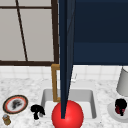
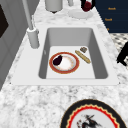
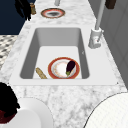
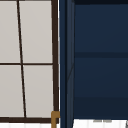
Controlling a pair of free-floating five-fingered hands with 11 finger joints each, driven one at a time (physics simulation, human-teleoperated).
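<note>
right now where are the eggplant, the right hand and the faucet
eggplant [image 3: 70, 67]: right side view, middle of its dark body
right hand [image 1: 120, 106]: front view, on the palm
faucet [image 2: 32, 38]: left side view, its base

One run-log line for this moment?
left hand: open, by sink | right hand: shut on dark red thing over white plate

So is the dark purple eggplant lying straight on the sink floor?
No, the dark purple eggplant lies on the red-rimmed round plate in the sink basin, beside a tan stick-shaped thing.

Eggplant on sink plate — breadstick beside.
</note>
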